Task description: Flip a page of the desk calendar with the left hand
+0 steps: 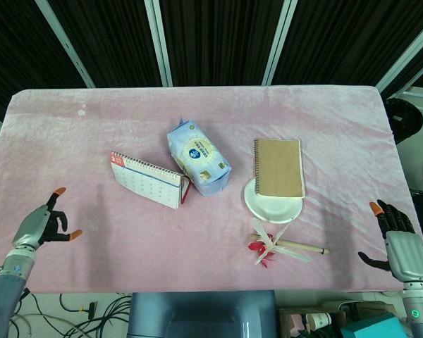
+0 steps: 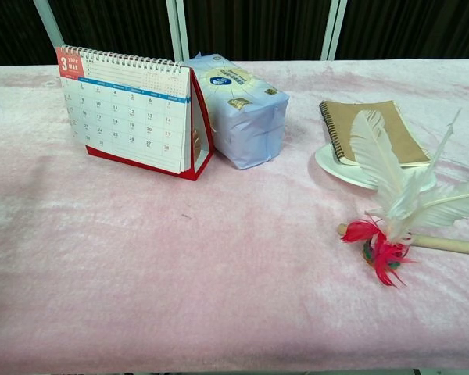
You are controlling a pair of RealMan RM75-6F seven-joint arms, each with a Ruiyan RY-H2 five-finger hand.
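A white spiral-bound desk calendar on a red stand (image 2: 129, 109) is sitting upright, its thin pages likely light and floppy, best pinched at a bottom corner, while the left hand (image 1: 41, 227) is hovering empty with fingers apart, well away.

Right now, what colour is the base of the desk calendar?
Red. The desk calendar has a red base and a red month tab; the chest view shows it best.
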